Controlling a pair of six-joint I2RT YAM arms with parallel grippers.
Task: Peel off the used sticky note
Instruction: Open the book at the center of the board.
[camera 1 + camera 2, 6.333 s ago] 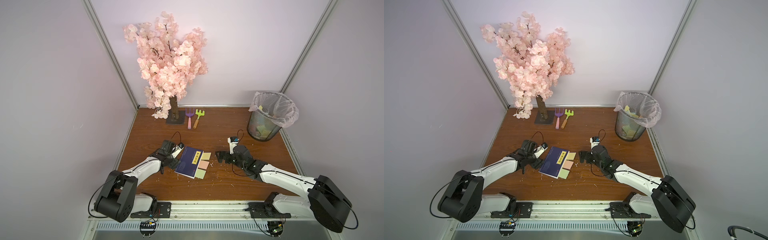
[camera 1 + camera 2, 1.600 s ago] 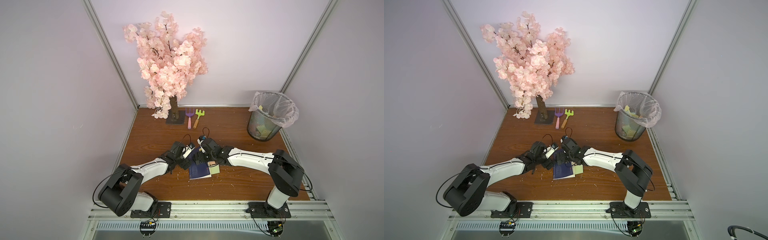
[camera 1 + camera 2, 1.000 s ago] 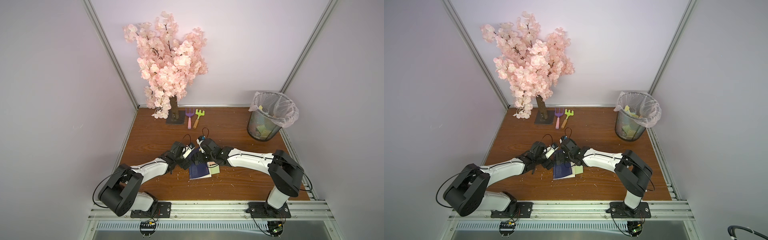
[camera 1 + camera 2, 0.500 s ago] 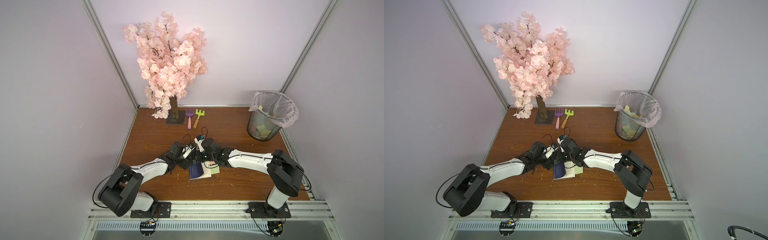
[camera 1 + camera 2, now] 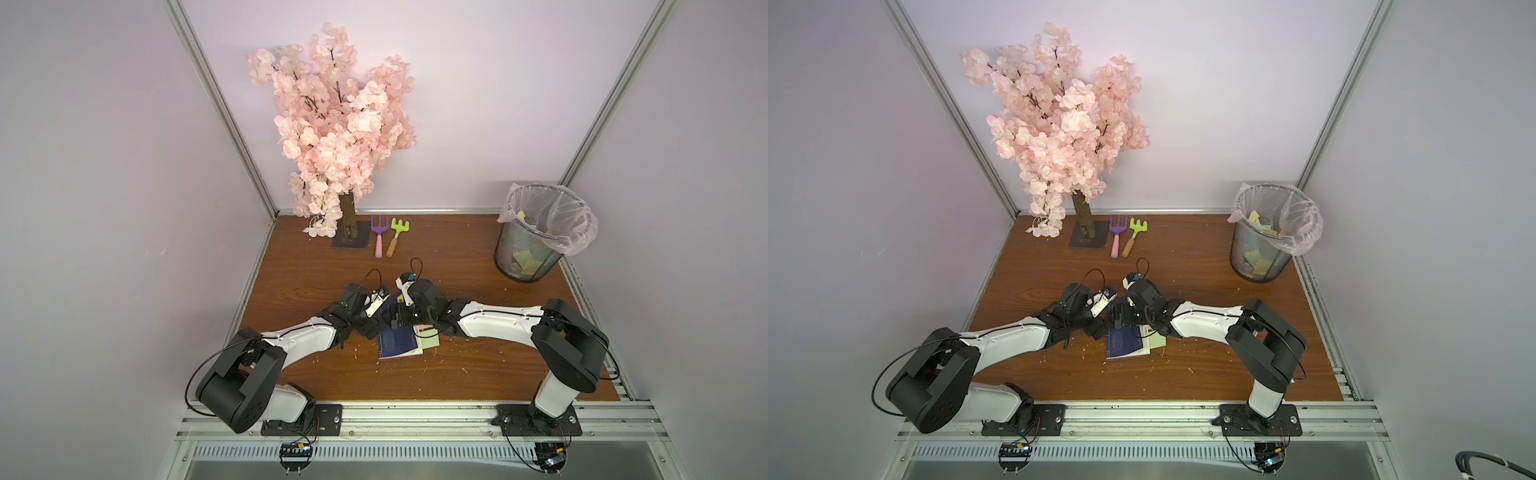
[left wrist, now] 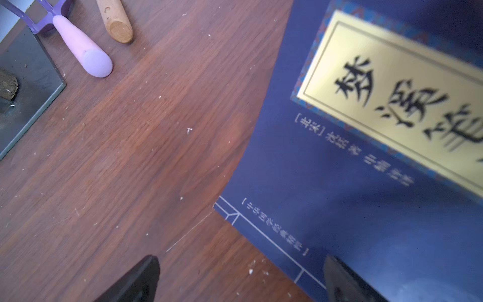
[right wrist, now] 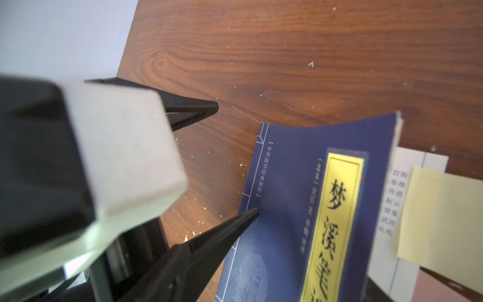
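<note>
Both top views: arms hide the upper half of the book [image 5: 395, 345]. The sticky note [image 5: 431, 341] juts right off its page edge. Right hand [image 5: 400, 319]: open.
Left wrist: left hand [image 6: 243, 281] fingers spread wide, holding nothing.
Right wrist: sticky note [image 7: 441, 222] cut off at right edge, long axis unclear.

We log the counter [image 6: 130, 143] as brown wood grain, satin, dusted with pale specks. The book [image 7: 287, 183] has a smooth blue paper cover; its gold label [image 7: 342, 198] is glossy. The sticky note [image 7: 439, 217] is matt yellow paper. Far right, the bin [image 5: 525, 253] is black wire mesh with a clear plastic liner [image 5: 579, 237].
</note>
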